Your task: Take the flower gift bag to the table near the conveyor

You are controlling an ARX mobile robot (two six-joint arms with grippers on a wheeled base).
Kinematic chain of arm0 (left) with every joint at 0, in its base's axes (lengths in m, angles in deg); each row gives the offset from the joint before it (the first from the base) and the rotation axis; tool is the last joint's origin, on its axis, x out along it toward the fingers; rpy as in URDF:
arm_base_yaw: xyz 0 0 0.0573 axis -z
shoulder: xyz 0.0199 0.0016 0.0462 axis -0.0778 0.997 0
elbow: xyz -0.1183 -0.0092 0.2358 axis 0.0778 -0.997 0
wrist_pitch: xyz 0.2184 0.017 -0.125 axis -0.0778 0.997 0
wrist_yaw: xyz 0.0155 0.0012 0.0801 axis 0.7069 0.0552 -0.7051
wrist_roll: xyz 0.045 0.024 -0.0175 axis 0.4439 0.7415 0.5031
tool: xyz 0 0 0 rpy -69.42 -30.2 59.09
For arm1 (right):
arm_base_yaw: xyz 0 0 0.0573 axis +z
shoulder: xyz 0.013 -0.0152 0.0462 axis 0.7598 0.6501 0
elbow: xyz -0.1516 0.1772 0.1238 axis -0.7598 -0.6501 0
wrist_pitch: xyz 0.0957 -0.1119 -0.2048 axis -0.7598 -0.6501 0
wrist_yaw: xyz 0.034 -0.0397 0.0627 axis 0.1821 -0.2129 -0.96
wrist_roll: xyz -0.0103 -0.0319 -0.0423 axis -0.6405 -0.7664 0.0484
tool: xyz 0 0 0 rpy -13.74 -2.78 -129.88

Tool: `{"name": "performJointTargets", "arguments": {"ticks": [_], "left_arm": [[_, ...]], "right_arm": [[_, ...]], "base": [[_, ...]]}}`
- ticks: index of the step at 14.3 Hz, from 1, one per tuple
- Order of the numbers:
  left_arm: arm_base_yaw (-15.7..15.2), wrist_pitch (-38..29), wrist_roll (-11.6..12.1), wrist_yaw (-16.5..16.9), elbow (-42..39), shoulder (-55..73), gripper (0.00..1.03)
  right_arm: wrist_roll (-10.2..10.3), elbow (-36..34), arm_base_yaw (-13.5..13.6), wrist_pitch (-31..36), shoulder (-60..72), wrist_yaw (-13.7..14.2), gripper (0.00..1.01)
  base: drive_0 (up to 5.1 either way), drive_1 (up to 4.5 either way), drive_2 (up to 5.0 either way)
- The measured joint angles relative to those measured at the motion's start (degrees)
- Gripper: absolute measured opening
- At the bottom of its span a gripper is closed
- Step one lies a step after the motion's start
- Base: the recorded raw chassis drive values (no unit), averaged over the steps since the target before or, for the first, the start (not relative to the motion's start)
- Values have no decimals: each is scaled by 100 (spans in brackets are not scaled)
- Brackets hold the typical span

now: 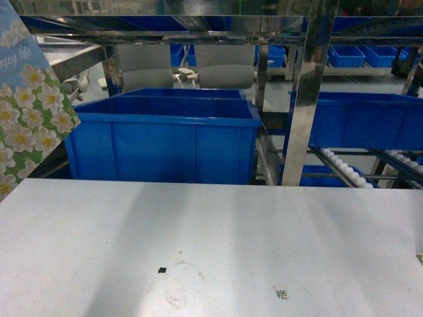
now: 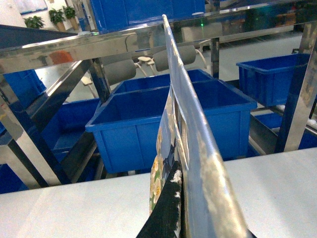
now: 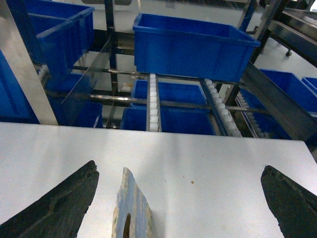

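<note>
At the bottom of the left wrist frame, the left tool (image 2: 171,208) is clamped on the flower gift bag (image 2: 185,148), held above the counter (image 1: 211,244). The right tool (image 3: 178,198) gapes wide over another bag (image 3: 131,210). Beyond, upper frame: blue bins (image 1: 165,139), conveyor (image 1: 310,86).

My flower gift bag (image 1: 30,112): white/yellow blooms on green, blue sky. Table (image 1: 211,244) pale grey, speckled; bins (image 1: 165,142) blue.
</note>
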Motion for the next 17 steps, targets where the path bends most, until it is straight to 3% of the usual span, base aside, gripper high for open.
{"name": "performJointTargets", "arguments": {"ticks": [3, 6, 7, 10, 12, 13, 16, 17], "left_arm": [[0, 2, 0, 0, 0, 0, 2], [0, 0, 0, 0, 0, 0, 2], [0, 0, 0, 0, 0, 0, 2], [0, 2, 0, 0, 0, 0, 2], [2, 0, 0, 0, 0, 0, 2], [0, 0, 0, 0, 0, 0, 2], [57, -33, -9, -48, 0, 26, 2], [291, -264, -72, -302, -4, 372, 2]], "right_arm": [[243, -413, 7, -1217, -1976, 229, 98], [483, -824, 680, -2181, -3713, 249, 98], [505, -866, 680, -2389, -3947, 310, 98], [463, -927, 538, -3388, -4946, 472, 98], [385, -992, 535, -3910, -5571, 756, 98], [330, -1047, 599, -3993, -5720, 909, 98], [308, -1047, 601, -3989, -5687, 925, 98], [308, -1049, 601, -3989, -5687, 925, 98]], "base": [[0, 0, 0], [0, 0, 0], [0, 0, 0], [0, 0, 0], [0, 0, 0], [0, 0, 0], [0, 0, 0], [0, 0, 0]]}}
